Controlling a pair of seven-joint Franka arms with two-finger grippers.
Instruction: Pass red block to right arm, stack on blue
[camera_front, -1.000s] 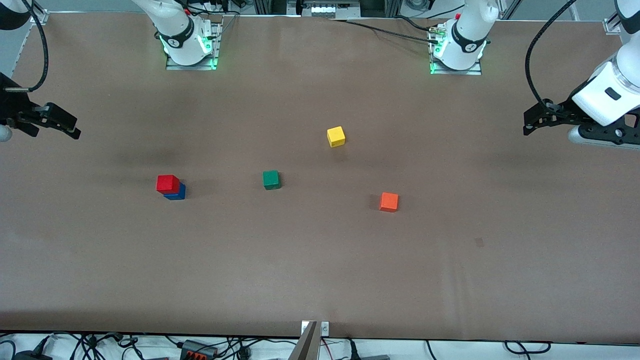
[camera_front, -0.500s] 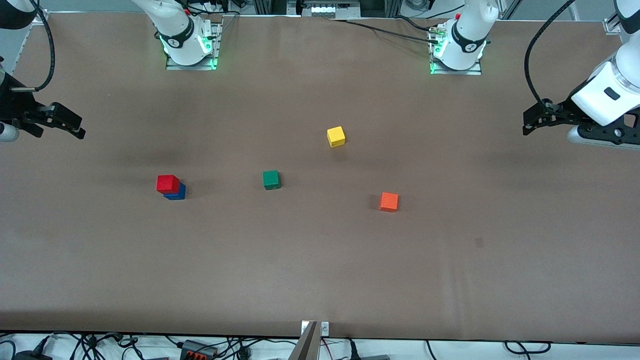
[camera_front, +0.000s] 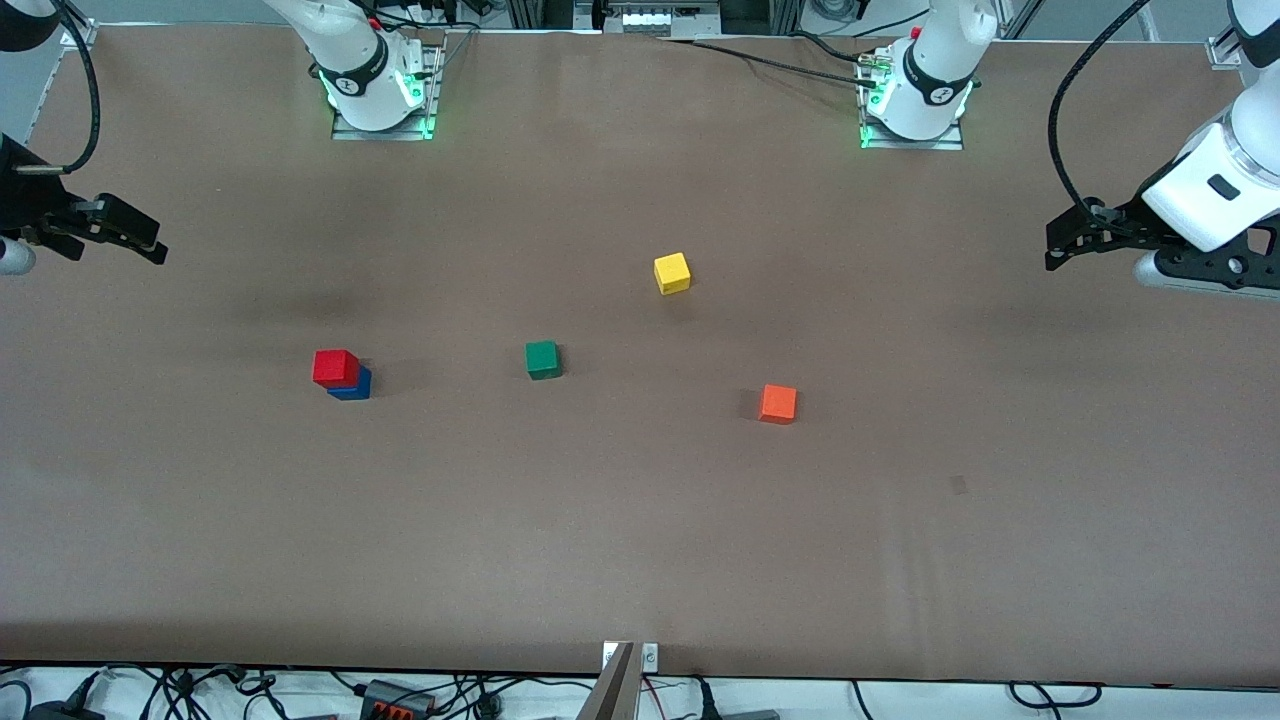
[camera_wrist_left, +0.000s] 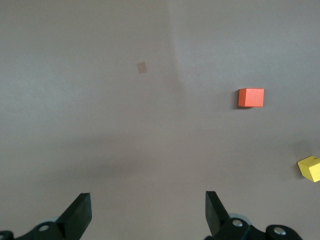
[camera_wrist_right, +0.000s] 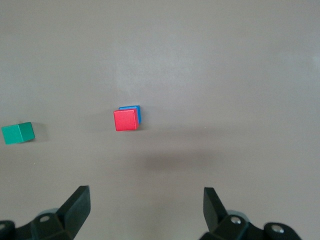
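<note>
The red block (camera_front: 335, 367) sits on the blue block (camera_front: 354, 386) toward the right arm's end of the table, slightly offset. The right wrist view shows both, the red block (camera_wrist_right: 125, 120) over the blue block (camera_wrist_right: 134, 108). My right gripper (camera_front: 155, 245) is open and empty, up over the table's edge at the right arm's end, well apart from the stack; its jaws (camera_wrist_right: 147, 210) stand wide apart. My left gripper (camera_front: 1050, 248) is open and empty over the table at the left arm's end, its jaws (camera_wrist_left: 148, 212) wide apart.
A green cube (camera_front: 542, 359) lies mid-table and also shows in the right wrist view (camera_wrist_right: 18, 133). A yellow cube (camera_front: 672, 272) lies farther from the front camera. An orange cube (camera_front: 777, 403) lies toward the left arm's end and shows in the left wrist view (camera_wrist_left: 250, 97).
My right gripper has drifted a little toward the robots' bases at the table's end. The left arm and all the cubes have not moved.
</note>
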